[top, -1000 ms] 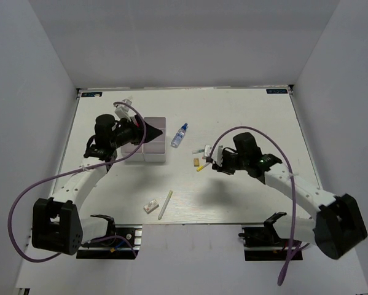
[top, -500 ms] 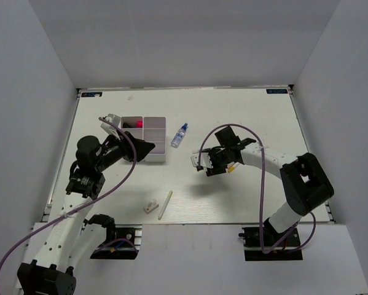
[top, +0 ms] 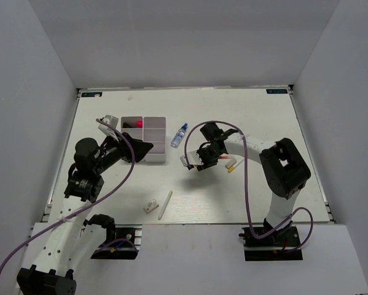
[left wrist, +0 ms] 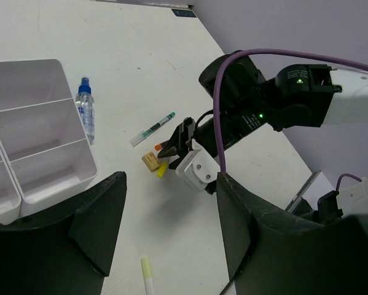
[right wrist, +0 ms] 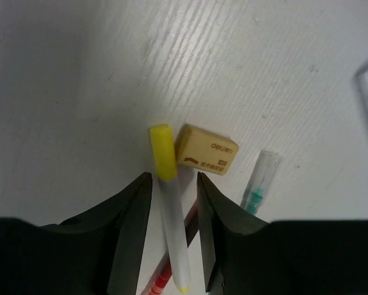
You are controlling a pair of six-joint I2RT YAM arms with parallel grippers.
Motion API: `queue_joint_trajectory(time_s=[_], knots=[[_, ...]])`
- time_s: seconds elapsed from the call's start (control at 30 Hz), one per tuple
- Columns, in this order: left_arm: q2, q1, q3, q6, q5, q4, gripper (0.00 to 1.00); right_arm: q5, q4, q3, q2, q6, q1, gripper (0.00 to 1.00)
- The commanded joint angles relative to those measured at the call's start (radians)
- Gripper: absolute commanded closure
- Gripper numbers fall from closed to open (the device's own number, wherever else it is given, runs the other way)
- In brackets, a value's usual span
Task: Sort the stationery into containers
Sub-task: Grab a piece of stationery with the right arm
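Observation:
My right gripper (right wrist: pixel 173 178) is open, low over the table, with its fingers on either side of a white marker with a yellow cap (right wrist: pixel 171 209). A tan eraser (right wrist: pixel 207 150), a green pen (right wrist: pixel 257 184) and a red pen (right wrist: pixel 168 276) lie right beside the marker. In the top view the right gripper (top: pixel 193 163) is right of the white six-cell box (top: pixel 154 150). My left gripper (top: pixel 144 149) is open and empty, raised at the box's near edge. The box (left wrist: pixel 30 132) also shows in the left wrist view. A pink item (top: pixel 137 124) lies in a far cell.
A small blue-capped bottle (top: pixel 179 134) lies right of the box. A white marker with a pale green end (top: pixel 165 204) and a small white block (top: pixel 150 206) lie near the front edge. Orange- and yellow-ended markers (top: pixel 228 163) lie right of the right wrist.
My left arm drew back from over the box, leaving a pink item in a far cell. My right gripper moved left along the table and now straddles the yellow-capped marker.

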Motion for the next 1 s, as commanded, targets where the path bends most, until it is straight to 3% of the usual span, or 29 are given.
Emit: queue_joint_trajectory(time_s=[0.0,0.3,0.43,0.47,0.77,0.97], knots=[[-0.009,-0.002,0.006,0.010,-0.007,-0.009,0.30,-0.004,-0.096,0.043,0.005,-0.053,0.007,0.59],[-0.031,-0.002,0.006,0.020,-0.035,-0.027,0.30,0.033,-0.193,0.102,0.106,-0.044,0.010,0.61],[-0.052,-0.002,0.006,0.020,-0.064,-0.036,0.30,0.012,-0.289,0.149,0.149,-0.030,0.009,0.97],[-0.052,-0.002,0.015,0.020,-0.064,-0.037,0.30,-0.004,-0.297,0.152,0.148,-0.027,0.012,1.00],[-0.052,-0.002,0.015,0.020,-0.110,-0.056,0.30,-0.181,-0.310,0.273,-0.042,0.123,0.010,1.00],[-0.052,-0.002,0.015,0.020,-0.120,-0.066,0.30,-0.255,-0.098,0.413,-0.093,0.310,0.024,1.00]])
